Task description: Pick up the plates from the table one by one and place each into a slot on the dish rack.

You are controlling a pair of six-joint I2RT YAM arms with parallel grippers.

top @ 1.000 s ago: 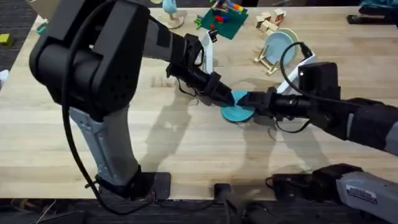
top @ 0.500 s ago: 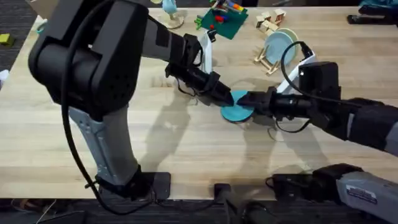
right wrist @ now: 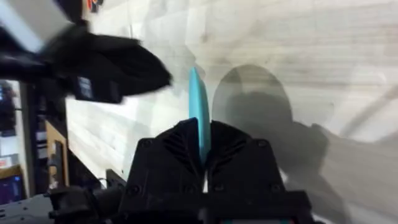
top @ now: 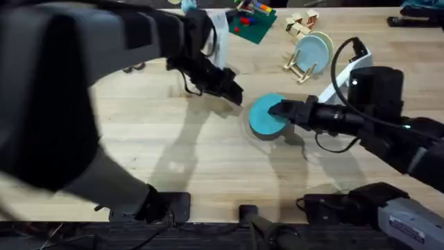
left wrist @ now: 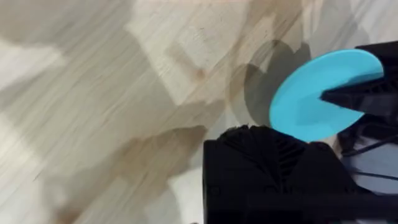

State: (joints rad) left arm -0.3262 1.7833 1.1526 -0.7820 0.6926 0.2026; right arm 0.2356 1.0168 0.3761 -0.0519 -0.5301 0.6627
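The turquoise plate (top: 263, 116) hangs tilted just above the table (top: 194, 170), and my right gripper (top: 279, 110) is shut on its right rim. In the right wrist view the plate (right wrist: 198, 102) stands edge-on between my right gripper's (right wrist: 201, 134) fingers. My left gripper (top: 230, 90) hovers up and to the left of the plate, apart from it, with no gap between its fingers and nothing in them. From the left wrist, the plate (left wrist: 314, 96) lies beyond my left gripper (left wrist: 267, 140). The pale blue plate (top: 312, 50) stands upright in the dish rack (top: 297, 68).
A green toy-brick board (top: 248, 26) with coloured pieces lies at the back, left of the rack. Small wooden blocks (top: 300, 25) sit behind the rack. My left arm (top: 62, 104) looms large and dark over the table's left half.
My left gripper has pulled back up and left, away from the turquoise plate. The plate has risen and tilted in my right gripper, and the left arm has swung closer under the camera.
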